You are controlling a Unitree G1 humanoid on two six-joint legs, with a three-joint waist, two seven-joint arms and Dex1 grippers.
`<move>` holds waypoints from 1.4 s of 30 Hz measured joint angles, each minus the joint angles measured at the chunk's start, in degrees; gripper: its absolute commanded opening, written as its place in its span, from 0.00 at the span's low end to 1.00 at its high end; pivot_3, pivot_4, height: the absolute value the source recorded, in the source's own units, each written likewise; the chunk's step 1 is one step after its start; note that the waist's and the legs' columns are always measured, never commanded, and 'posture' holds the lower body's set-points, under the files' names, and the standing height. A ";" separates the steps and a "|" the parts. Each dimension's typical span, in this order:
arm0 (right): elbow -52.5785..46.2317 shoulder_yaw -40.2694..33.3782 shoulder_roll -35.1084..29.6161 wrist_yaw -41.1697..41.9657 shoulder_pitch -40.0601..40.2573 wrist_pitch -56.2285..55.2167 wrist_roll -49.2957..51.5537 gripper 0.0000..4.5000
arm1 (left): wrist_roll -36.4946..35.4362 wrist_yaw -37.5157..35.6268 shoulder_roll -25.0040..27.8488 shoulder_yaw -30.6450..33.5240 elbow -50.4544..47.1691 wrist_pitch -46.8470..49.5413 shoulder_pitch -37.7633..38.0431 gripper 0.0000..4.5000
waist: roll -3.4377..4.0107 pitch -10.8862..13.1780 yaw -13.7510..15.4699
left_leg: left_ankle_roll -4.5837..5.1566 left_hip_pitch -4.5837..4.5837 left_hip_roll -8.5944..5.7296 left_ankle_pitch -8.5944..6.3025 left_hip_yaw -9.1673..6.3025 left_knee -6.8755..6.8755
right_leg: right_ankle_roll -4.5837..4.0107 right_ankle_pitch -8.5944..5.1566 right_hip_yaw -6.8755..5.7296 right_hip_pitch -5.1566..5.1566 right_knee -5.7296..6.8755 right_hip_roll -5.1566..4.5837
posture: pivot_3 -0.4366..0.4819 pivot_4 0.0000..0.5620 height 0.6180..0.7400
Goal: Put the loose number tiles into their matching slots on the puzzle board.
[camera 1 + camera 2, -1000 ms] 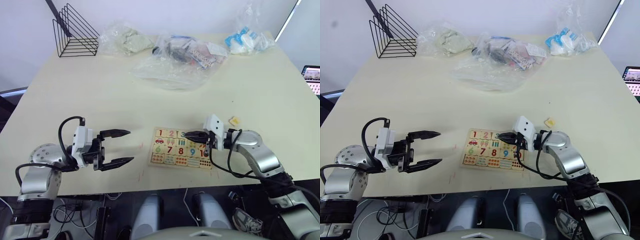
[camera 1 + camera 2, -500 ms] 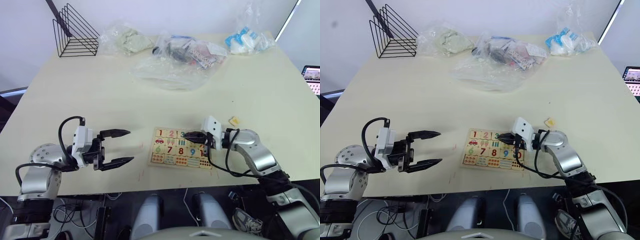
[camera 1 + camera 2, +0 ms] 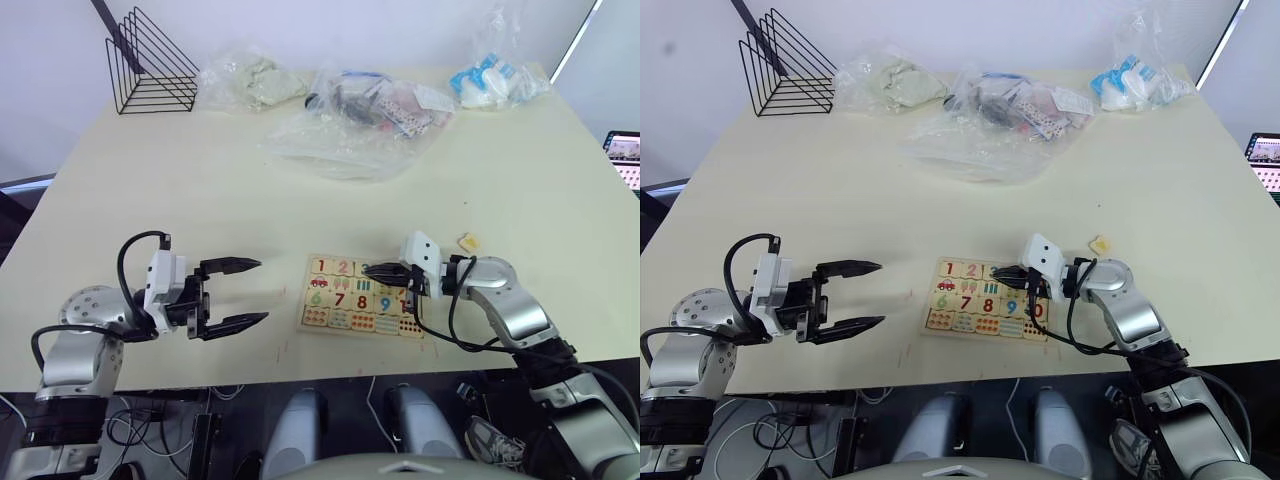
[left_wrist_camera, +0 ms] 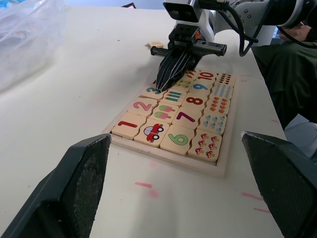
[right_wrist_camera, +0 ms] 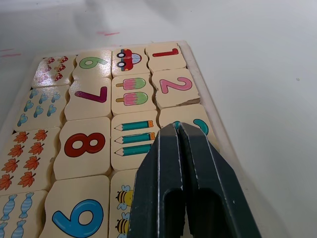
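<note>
Puzzle board (image 4: 224,167) mostly full of tiles; right claw (image 5: 177,130) closed, empty, on tile 3 (image 4: 153,90); left claw (image 3: 252,292) wide open.

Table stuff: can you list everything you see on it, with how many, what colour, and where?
Puzzle board: one, pale wood, near the front edge of the table, mostly filled with number, picture and dot tiles.
Number tiles: 1 red, 2 pink, 3 teal, in the board's far row, the 3 partly under the right pincer's tips.
Loose tile: one, pale, on the table beyond the right arm.
Wire rack: one, black, far left corner.
Plastic bags: three, clear, along the far edge.
Left pincer: black, open, left of the board.
Right pincer: black, shut, tips over the board's far row.
</note>
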 measured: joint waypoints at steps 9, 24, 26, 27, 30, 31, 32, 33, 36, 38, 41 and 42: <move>-6.25 -4.33 -0.76 -1.32 2.43 1.32 3.89 0.02 | 1.68 3.67 -0.34 0.00 -0.01 1.55 2.18 1.00 | 0.00 0.00 0.15 | 0.00 0.00 0.02 0.00 -0.03 0.01 | 0.00 0.00 -0.01 0.02 0.00 -0.01 | 0.48 0.27 1.00; -17.39 -24.06 -6.08 -7.56 24.24 -0.62 11.79 0.10 | 2.33 16.84 -4.16 2.11 -4.02 5.63 9.07 1.00 | -0.02 -0.01 0.41 | 0.01 0.07 0.08 0.00 -0.01 0.00 | 0.00 0.00 0.02 0.12 -0.02 -0.05 | 0.48 0.27 1.00; -17.40 -27.78 -6.55 -7.59 28.15 -1.93 12.92 0.24 | 2.34 18.16 -4.45 2.57 -4.52 5.65 10.46 1.00 | -0.02 -0.02 0.44 | 0.01 0.14 0.08 0.00 0.00 0.01 | 0.01 0.00 0.03 0.16 0.00 -0.05 | 0.48 0.27 1.00; -17.39 -29.57 -6.61 -7.62 29.75 -2.71 13.56 0.36 | 2.40 18.77 -4.62 2.70 -4.59 5.64 10.72 1.00 | -0.02 -0.02 0.40 | 0.01 0.19 0.08 0.00 0.01 0.01 | 0.01 0.00 0.05 0.18 0.01 -0.03 | 0.48 0.27 1.00; -17.46 -32.17 -6.62 -7.41 32.60 -4.25 14.83 0.60 | 2.36 19.65 -4.90 3.39 -5.38 5.61 11.64 1.00 | -0.01 -0.03 0.35 | 0.01 0.21 0.09 0.00 0.01 -0.01 | 0.00 0.00 0.05 0.19 0.00 -0.01 | 0.48 0.27 1.00; -17.45 -32.77 -6.62 -7.35 33.29 -4.49 15.14 0.69 | 2.36 19.83 -4.91 3.52 -5.56 5.61 11.88 1.00 | -0.01 -0.03 0.37 | 0.01 0.20 0.10 -0.01 0.01 -0.02 | 0.00 -0.01 0.04 0.20 -0.02 -0.01 | 0.48 0.27 1.00; -17.39 -34.98 -6.63 -7.22 35.97 -5.23 15.93 0.76 | 2.25 20.30 -4.94 4.51 -5.77 5.60 13.21 1.00 | -0.01 -0.03 0.40 | 0.01 0.18 0.10 -0.01 0.02 -0.02 | 0.00 -0.01 0.06 0.19 -0.04 -0.03 | 0.48 0.27 1.00; -17.39 -36.46 -6.62 -7.14 37.61 -5.79 16.68 0.86 | 2.18 20.51 -4.94 4.95 -5.87 5.60 13.86 1.00 | -0.01 -0.03 0.46 | 0.01 0.18 0.10 -0.01 0.03 -0.02 | 0.00 -0.01 0.06 0.19 -0.05 -0.04 | 0.48 0.27 1.00; -17.30 -39.82 -6.57 -6.91 41.75 -7.15 18.27 0.99 | 2.10 20.88 -5.28 6.09 -6.16 5.60 15.90 1.00 | -0.03 -0.04 0.49 | 0.01 0.25 0.10 -0.01 0.04 0.00 | 0.01 0.00 0.08 0.26 -0.04 -0.05 | 0.48 0.27 1.00; -17.15 -41.01 -6.38 -6.13 43.81 -8.42 18.95 0.99 | 2.04 21.35 -5.64 6.85 -6.28 5.60 16.70 1.00 | -0.02 -0.04 0.49 | 0.01 0.41 0.12 -0.01 0.05 -0.01 | 0.00 -0.01 0.07 0.40 -0.04 -0.03 | 0.48 0.27 1.00; -15.93 -42.02 -6.25 -5.14 45.71 -10.41 19.66 0.99 | 1.95 21.78 -5.95 7.43 -6.73 5.59 17.32 1.00 | -0.04 -0.05 0.47 | 0.01 0.47 0.12 -0.01 0.07 -0.01 | 0.00 -0.02 0.08 0.46 -0.06 -0.02 | 0.48 0.27 1.00; -15.28 -42.39 -6.01 -4.80 46.27 -10.96 19.89 0.99 | 1.91 21.85 -6.06 7.75 -6.81 5.60 17.59 1.00 | -0.04 -0.05 0.48 | 0.01 0.47 0.12 -0.01 0.07 -0.01 | 0.00 -0.02 0.08 0.46 -0.06 -0.03 | 0.48 0.27 1.00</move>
